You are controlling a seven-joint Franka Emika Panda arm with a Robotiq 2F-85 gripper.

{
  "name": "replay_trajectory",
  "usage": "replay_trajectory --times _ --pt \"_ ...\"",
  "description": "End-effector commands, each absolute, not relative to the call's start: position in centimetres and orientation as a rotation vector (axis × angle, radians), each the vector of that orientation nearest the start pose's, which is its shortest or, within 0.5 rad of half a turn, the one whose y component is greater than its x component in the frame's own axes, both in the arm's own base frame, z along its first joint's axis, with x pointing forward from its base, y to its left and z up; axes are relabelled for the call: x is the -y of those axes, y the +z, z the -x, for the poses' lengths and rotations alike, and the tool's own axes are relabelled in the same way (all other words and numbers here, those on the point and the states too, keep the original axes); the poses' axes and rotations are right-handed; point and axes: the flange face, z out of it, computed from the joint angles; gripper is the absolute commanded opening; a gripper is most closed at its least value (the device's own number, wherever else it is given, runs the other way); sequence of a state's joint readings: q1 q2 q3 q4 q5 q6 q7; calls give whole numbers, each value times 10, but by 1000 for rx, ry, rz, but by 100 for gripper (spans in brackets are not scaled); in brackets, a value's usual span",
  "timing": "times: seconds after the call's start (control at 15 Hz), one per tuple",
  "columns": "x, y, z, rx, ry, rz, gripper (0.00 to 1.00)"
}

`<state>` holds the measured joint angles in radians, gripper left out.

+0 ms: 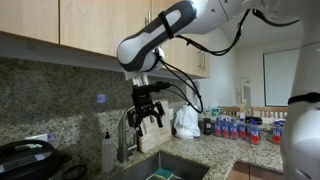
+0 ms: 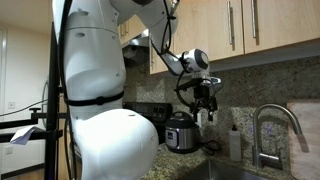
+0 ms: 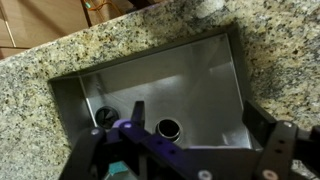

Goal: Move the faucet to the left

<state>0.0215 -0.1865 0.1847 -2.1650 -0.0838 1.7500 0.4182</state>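
The faucet (image 1: 126,132) is a brushed-steel gooseneck tap standing behind the sink; it also shows in an exterior view (image 2: 260,156). My gripper (image 1: 150,119) hangs open and empty over the sink, close beside the faucet's arch and at about the height of its top. In an exterior view my gripper (image 2: 203,113) is clearly apart from the faucet. In the wrist view my open fingers (image 3: 200,128) frame the steel sink basin (image 3: 190,75) and its drain (image 3: 168,128). The faucet is not clear in that view.
A small white soap bottle (image 1: 108,150) stands next to the faucet. Granite counter (image 3: 40,55) surrounds the sink. A white bag (image 1: 186,122) and several cans (image 1: 240,128) sit on the counter. A rice cooker (image 2: 181,132) stands there too. Cabinets (image 1: 60,25) hang overhead.
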Motion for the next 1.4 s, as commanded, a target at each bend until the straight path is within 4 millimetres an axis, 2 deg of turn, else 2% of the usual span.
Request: replay_trajectory --times 0.0,0.33,0.4,0.47,0.67,0.8,0.93,1.07,1.2,1.33 --pt "-86 446 -436 -338 231 3215 100" --pt "-68 411 -394 -449 190 3076 100" --pt "-60 408 -395 -488 162 3068 100" --pt "-72 411 -410 -464 225 3110 100" --pt "-61 407 -401 -500 195 3095 100" --pt "-61 408 -400 -501 190 3094 100" --pt "-59 405 -405 -521 85 3108 100" --pt "-44 397 -414 -538 -12 3101 100" --pt "-19 390 -418 -559 -113 3085 100" --pt "13 386 -407 -563 -193 3088 100"
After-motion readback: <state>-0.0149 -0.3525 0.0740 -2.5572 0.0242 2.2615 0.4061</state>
